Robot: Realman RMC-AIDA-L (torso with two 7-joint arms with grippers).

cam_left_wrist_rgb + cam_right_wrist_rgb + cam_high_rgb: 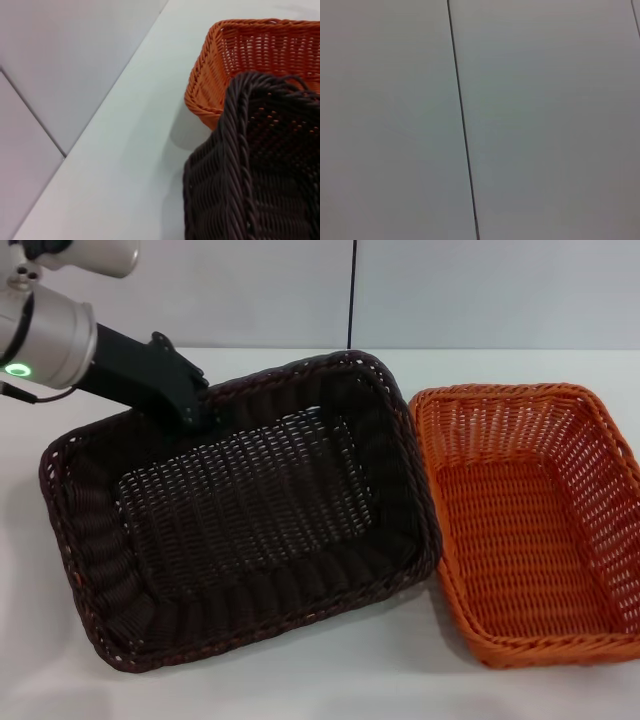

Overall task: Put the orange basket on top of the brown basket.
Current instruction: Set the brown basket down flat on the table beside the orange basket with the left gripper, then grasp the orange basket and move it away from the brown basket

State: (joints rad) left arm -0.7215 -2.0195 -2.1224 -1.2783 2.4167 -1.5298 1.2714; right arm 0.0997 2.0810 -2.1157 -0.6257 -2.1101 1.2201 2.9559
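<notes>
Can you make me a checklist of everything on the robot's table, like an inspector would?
Surface: white table, plain.
Brown basket: tilted, its far rim raised at the left gripper, empty.
Orange basket: flat on the table to the right of the brown one, empty, close beside it.
Clutter: nothing seen.
Left gripper: at the brown basket's far rim.
Right gripper: not in view; its camera shows only wall panels.
Cables: thin dark cable beside the left arm.
Surroundings: pale wall panels with a dark seam.
</notes>
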